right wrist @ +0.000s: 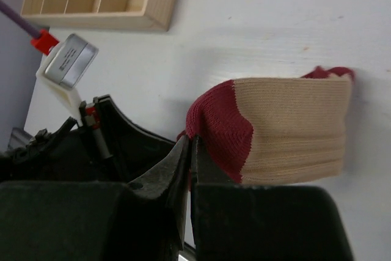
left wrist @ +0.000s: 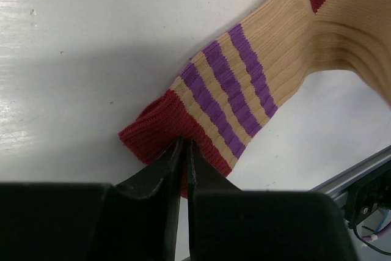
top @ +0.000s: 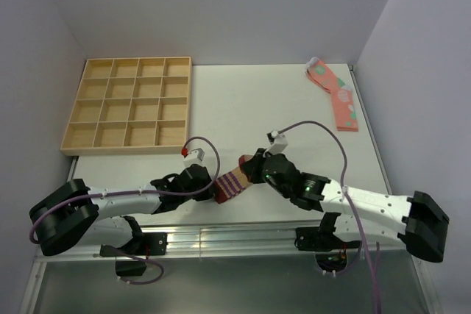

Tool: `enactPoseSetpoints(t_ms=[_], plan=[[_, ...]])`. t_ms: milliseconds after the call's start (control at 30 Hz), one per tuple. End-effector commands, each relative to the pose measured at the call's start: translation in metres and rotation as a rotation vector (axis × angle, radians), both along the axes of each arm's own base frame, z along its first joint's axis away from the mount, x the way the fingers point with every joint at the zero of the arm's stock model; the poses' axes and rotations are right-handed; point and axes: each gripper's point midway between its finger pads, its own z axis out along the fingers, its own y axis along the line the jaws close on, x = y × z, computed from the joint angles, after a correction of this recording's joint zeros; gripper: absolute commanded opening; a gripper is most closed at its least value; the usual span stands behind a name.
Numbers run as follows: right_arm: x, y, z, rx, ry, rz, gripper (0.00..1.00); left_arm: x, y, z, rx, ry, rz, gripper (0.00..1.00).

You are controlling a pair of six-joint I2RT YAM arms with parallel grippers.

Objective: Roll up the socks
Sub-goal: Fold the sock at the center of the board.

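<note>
A striped sock [top: 232, 182], tan with purple bands and red cuff and heel, lies near the table's front edge between both arms. My left gripper [left wrist: 183, 143] is shut on its red cuff [left wrist: 160, 128]. My right gripper [right wrist: 191, 140] is shut on the red toe, where the sock is folded over on itself. In the top view the left gripper [top: 208, 189] sits at the sock's near left end and the right gripper [top: 252, 168] at its far right end. A pink sock pair [top: 336, 97] lies at the far right.
A wooden tray [top: 131, 106] with several empty compartments stands at the back left. The left wrist camera [right wrist: 68, 62] and its cable show beside the right gripper. The table's metal front rail [left wrist: 357, 178] runs just below the sock.
</note>
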Motion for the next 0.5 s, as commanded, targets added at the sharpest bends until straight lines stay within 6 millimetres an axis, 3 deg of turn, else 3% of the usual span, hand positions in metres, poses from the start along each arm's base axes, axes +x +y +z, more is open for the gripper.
enactPoseSetpoints(t_ms=[0,133,467], plan=[[0.006,0.031,0.024,0.025,-0.064,-0.004,0.00,0.004,-0.005,0.006,-0.026,-0.021,0.013,0.13],[-0.001,0.061,0.012,-0.006,-0.037,0.046,0.00,0.003,-0.004,0.007,-0.028,-0.023,0.011,0.13],[-0.014,0.085,-0.018,-0.030,0.018,0.112,0.00,0.003,0.002,0.012,-0.029,-0.035,0.027,0.13]])
